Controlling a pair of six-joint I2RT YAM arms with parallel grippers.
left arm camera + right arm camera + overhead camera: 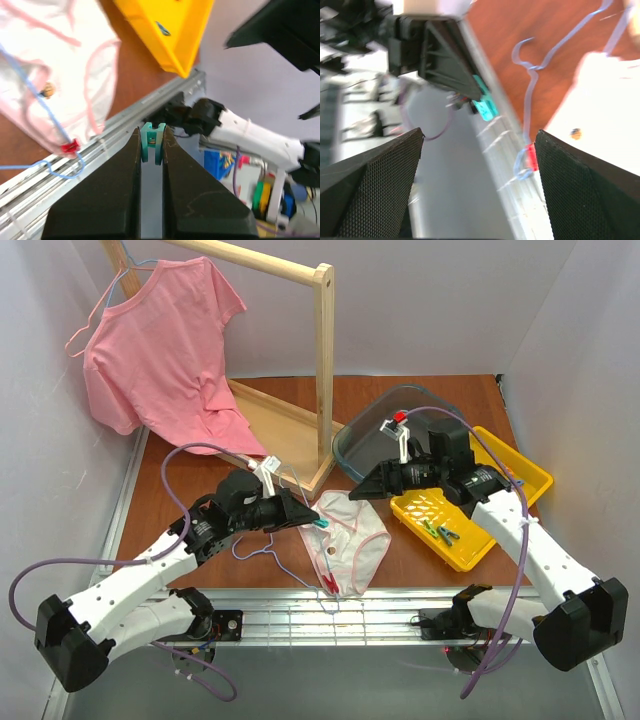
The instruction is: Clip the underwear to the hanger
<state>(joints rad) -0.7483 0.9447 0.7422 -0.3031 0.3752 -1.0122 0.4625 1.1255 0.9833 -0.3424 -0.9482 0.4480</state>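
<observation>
Underwear (350, 535) lies flat by the table's near edge under the hanger (529, 100), with a red clothespin (330, 585) already on its near end. Left gripper (303, 515) pinches a teal clothespin (152, 142) just left of the fabric and points right at it, so that arm's nearer. Right gripper (362, 490) hovers just behind, jaws spread and empty. Yellow tray (520, 475) holds spare pegs (440, 533). Can't tell what's in the clear tub (360, 435) beyond.

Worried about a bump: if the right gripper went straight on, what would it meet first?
Probably the green clip in the left gripper, just ahead of the right gripper; depth is unclear.
</observation>
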